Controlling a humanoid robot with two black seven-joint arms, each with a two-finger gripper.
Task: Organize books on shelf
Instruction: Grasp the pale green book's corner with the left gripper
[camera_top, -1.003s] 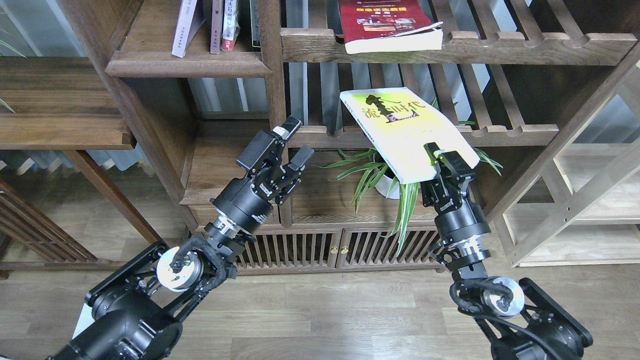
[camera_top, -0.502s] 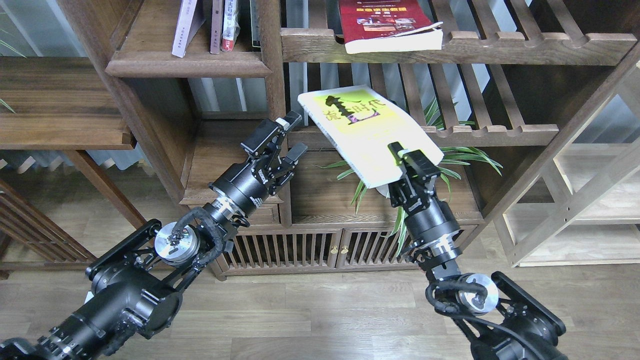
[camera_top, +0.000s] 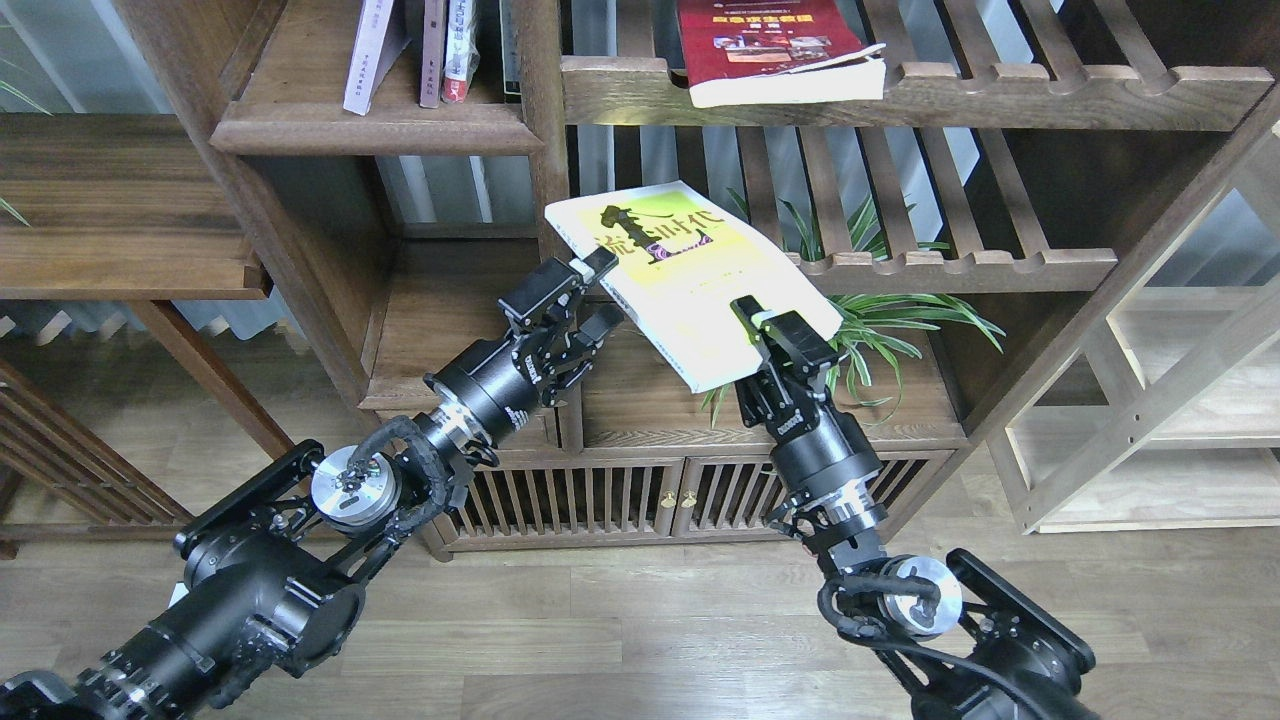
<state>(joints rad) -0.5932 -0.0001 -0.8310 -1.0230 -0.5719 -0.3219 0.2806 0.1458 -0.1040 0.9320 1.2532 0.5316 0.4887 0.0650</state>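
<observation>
My right gripper is shut on the near edge of the yellow-green book, which hangs tilted, cover up, in front of the bookcase's middle post. Open, my left gripper sits at the book's left edge with one finger above that edge and one below; I cannot tell if they touch it. The pale lavender-white book leans on the solid dark-brown shelf at upper left, beside two thin upright books. A thick dark-red book lies flat on the slatted rack at upper right.
A green potted plant stands on the cabinet top behind my right wrist. A lower slatted rack runs right of the held book. A pale wooden rack stands at far right. A low cabinet with slatted doors is below.
My right gripper has carried the yellow-green book left and slightly down. The left gripper has moved only slightly and is now at the book's left edge, still open.
</observation>
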